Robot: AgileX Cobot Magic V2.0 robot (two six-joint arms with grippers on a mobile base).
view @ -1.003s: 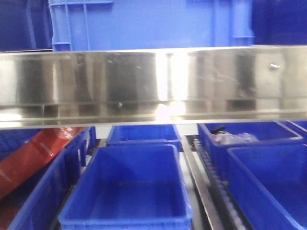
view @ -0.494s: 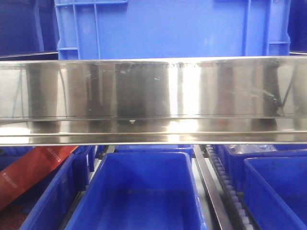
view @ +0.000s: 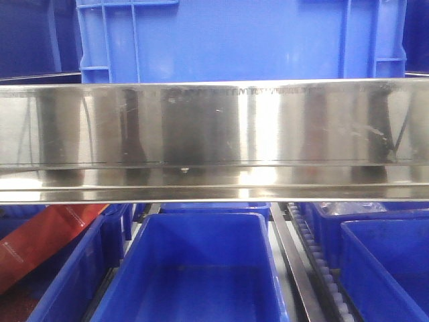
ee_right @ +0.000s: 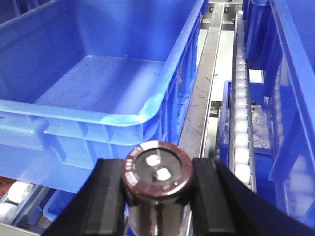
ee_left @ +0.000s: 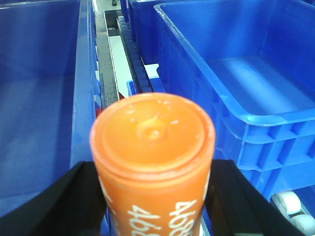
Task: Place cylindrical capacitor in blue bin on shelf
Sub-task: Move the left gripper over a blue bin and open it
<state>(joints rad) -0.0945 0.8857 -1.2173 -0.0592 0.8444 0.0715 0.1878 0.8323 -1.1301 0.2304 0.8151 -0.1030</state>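
An orange cylindrical capacitor [ee_left: 153, 142] with white "4680" digits on its side fills the left wrist view, and my left gripper [ee_left: 155, 199] is shut on it, black fingers [ee_left: 64, 201] on both flanks. It hangs over the gap between two blue bins [ee_left: 236, 73]. My right gripper [ee_right: 157, 196] is shut on a dark brown cylinder [ee_right: 157, 169] with two pale terminals on its end, just in front of a blue bin's [ee_right: 98, 73] corner. The shelf's shiny steel rail [view: 214, 134] crosses the front view, with an open blue bin [view: 194, 268] below it. Neither gripper shows in the front view.
A large blue crate [view: 234, 40] sits on the tier above the rail. A red package [view: 40, 241] lies in the lower left bin. White roller tracks [view: 322, 268] and metal dividers [ee_right: 202, 83] run between the bins. More blue bins flank right [view: 389, 261] and left.
Over the first half second the front view shifted: the steel rail sits lower and the bins appear closer and further right. Since then nothing has visibly moved.
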